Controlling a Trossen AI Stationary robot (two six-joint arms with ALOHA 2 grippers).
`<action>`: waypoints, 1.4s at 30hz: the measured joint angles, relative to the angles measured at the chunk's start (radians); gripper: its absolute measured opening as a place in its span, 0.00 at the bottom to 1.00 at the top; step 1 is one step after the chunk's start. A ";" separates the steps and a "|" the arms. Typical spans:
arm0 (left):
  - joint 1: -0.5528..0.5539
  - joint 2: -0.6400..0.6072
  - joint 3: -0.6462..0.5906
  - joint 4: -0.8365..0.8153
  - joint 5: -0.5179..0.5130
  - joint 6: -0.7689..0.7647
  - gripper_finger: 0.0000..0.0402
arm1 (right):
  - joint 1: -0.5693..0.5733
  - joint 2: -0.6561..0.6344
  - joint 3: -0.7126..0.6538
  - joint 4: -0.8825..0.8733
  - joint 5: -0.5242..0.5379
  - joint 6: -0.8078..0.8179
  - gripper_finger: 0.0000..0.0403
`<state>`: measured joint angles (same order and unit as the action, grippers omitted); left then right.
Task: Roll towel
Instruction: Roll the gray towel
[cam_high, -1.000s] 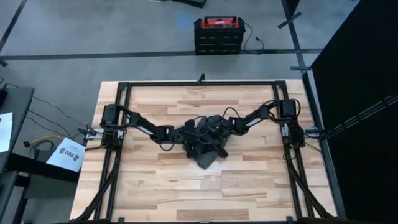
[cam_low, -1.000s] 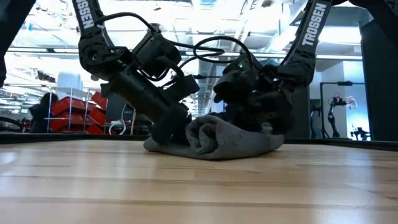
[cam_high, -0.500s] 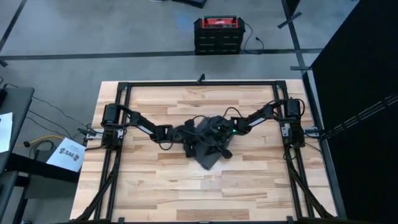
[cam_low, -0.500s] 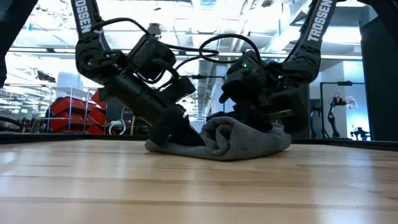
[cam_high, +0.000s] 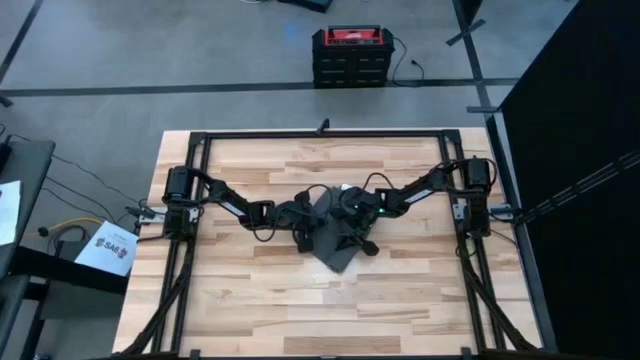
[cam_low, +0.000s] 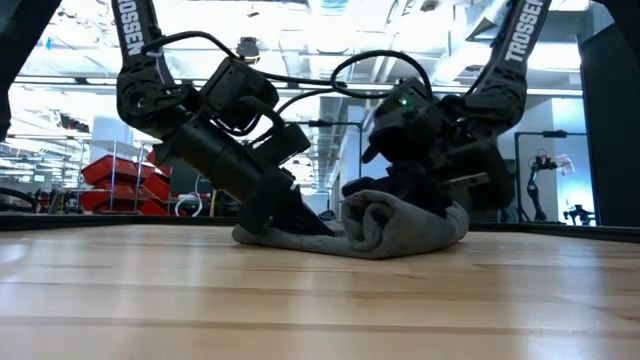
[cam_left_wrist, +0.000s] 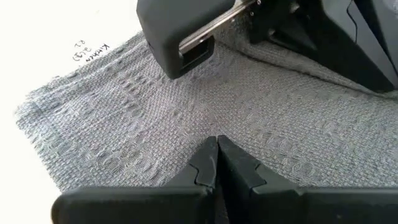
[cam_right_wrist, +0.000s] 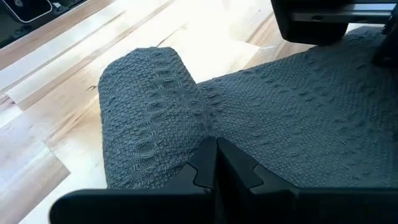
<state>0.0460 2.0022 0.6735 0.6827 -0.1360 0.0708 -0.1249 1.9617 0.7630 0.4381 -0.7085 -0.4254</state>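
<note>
The dark grey towel (cam_high: 336, 246) lies at the middle of the table, partly rolled. Its roll (cam_low: 374, 222) (cam_right_wrist: 149, 112) sits on the right part of the cloth; a flat part (cam_left_wrist: 124, 118) runs out to the left and lies on the wood. My left gripper (cam_left_wrist: 217, 140) (cam_low: 298, 220) is shut, with its tips down on the flat part. My right gripper (cam_right_wrist: 215, 143) (cam_high: 352, 226) is shut too, its tips in the crease where the roll meets the flat cloth. In the low view the roll hides the right fingertips. My left gripper presses its shut fingertips down on the towel's flat part (cam_left_wrist: 217, 127), slanting down from the table's left. The cloth under them lies flat on the wood. My right gripper sets its shut fingertips on the cloth at the foot of the roll (cam_right_wrist: 205, 127), slanting down from the table's right. Whether cloth is caught between them I cannot tell.
A black frame (cam_high: 320, 134) runs around the tabletop. Bare wood (cam_high: 330, 310) stretches between the towel and the table's near edge. A red and black toolbox (cam_high: 350, 55) stands on the floor beyond the far edge.
My right gripper has drawn back toward the table's right edge, and the towel's roll has shifted right with it. My left gripper has stayed on the flat end, so more flat cloth now lies between the two grippers.
</note>
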 joint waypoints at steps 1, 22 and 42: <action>0.000 0.000 0.000 0.000 0.000 0.000 0.00 | 0.000 0.000 -0.005 0.013 0.006 0.004 0.00; -0.120 -0.309 0.013 -0.095 0.034 0.091 0.00 | -0.001 -0.003 -0.005 0.012 0.072 0.009 0.00; -0.161 0.151 0.251 0.160 0.264 -0.015 0.00 | -0.015 -0.002 -0.004 0.027 0.075 0.009 0.00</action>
<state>-0.1150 2.1531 0.9245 0.8423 0.1275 0.0554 -0.1402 1.9602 0.7589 0.4651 -0.6334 -0.4168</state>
